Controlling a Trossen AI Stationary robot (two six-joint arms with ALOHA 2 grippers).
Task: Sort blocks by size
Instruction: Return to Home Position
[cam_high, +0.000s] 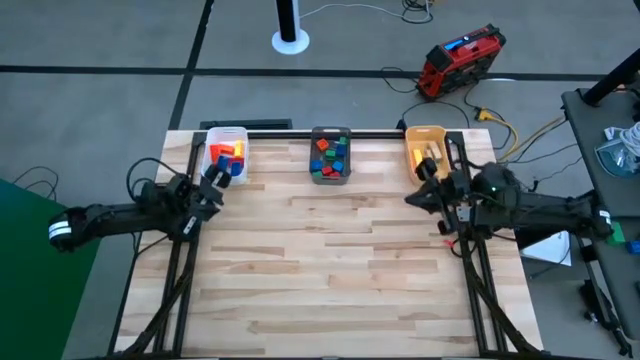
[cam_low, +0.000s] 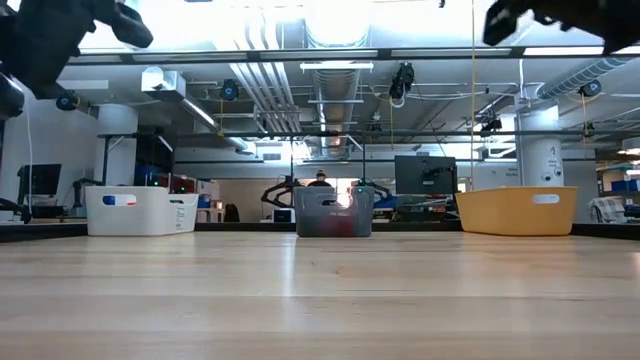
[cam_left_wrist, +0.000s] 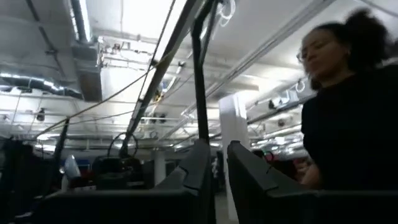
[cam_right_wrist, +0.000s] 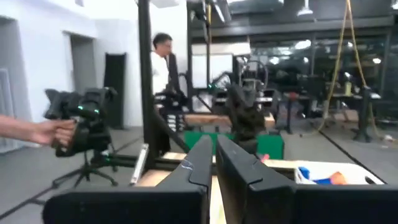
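Both empty: left claw (cam_high: 216, 176) and right claw (cam_high: 420, 188) closed.

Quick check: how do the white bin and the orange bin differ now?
The white bin sits far left, the orange bin far right. The white bin holds red, orange and blue blocks; the orange bin holds pale wooden bars. Both stand open-topped along the table's far edge.

The right gripper (cam_right_wrist: 213, 144), nearly closed, faces the left arm (cam_right_wrist: 245, 118); blue and orange blocks (cam_right_wrist: 311, 175) lie in a white bin (cam_right_wrist: 364, 168).
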